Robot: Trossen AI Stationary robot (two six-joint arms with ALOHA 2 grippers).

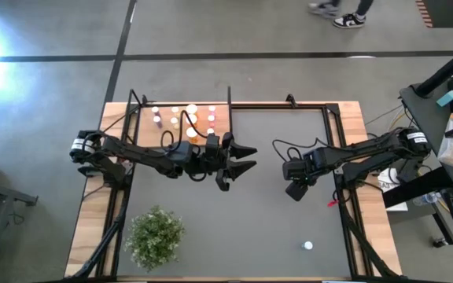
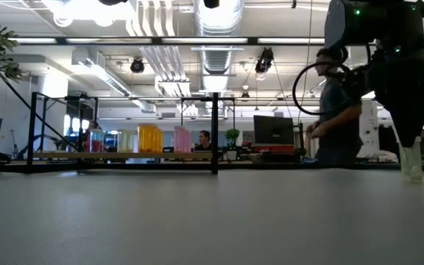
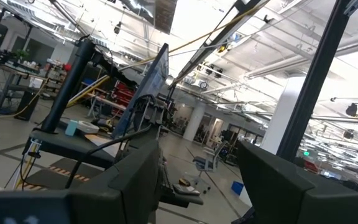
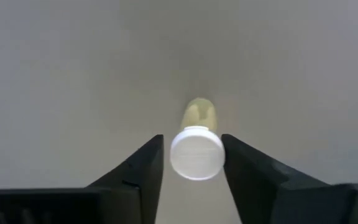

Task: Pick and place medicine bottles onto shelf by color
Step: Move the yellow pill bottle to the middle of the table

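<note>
Right gripper (image 4: 192, 163) points down over an upright white-capped bottle (image 4: 197, 152), jaws open either side of its cap; left gripper (image 1: 241, 157) hovers open, nearer the shelf (image 1: 219, 116)

I log the shelf (image 1: 181, 118) at the table's (image 1: 289, 228) far left corner, with medicine bottles (image 1: 185, 115) standing on it. The plant (image 1: 155, 235) sits at the near left. One lone bottle (image 1: 308, 246) stands near the front right. Between the right gripper's (image 4: 191, 163) fingers stands another bottle (image 4: 196, 149).
</note>
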